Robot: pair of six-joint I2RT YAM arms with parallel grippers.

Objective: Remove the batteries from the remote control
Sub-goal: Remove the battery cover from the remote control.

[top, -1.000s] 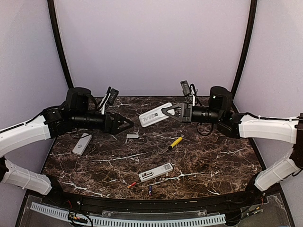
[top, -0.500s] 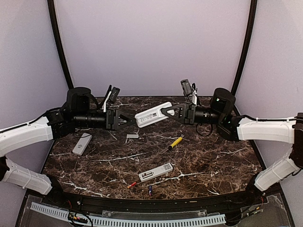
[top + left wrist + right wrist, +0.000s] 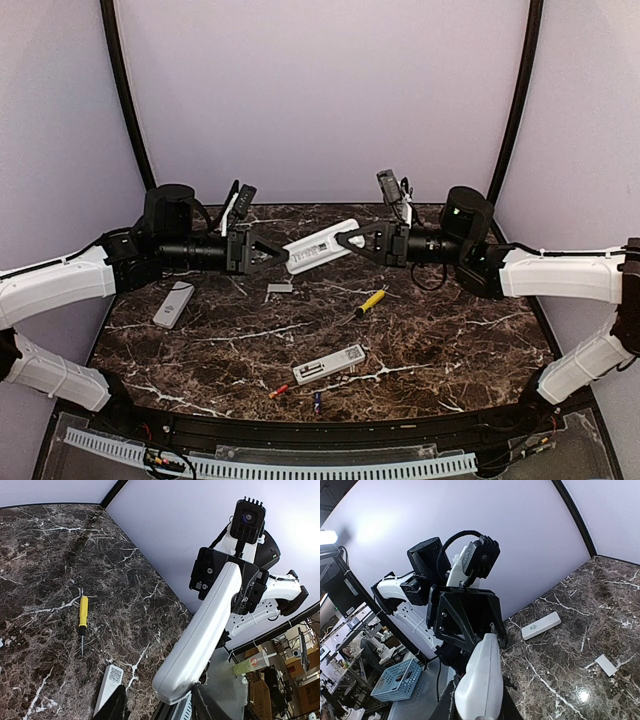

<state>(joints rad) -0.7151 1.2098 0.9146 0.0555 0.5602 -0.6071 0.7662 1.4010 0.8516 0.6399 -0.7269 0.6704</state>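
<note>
Now the left jaws are narrowing around the free end of the remote [image 3: 318,246], grip unclear, while the right jaws are clamping it high above the desk [image 3: 450,335], readying it for unloading. Two batteries [image 3: 279,391] are lying by the near edge.

White remote control [image 3: 318,247] tilted in midair; two loose batteries [image 3: 278,391], orange-red and seemingly blue, lie near front.

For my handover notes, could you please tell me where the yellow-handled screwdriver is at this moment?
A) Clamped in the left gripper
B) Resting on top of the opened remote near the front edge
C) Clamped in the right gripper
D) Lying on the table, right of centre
D: the yellow-handled screwdriver lies flat by itself on the marble table, right of centre, with nothing gripping it.
</note>
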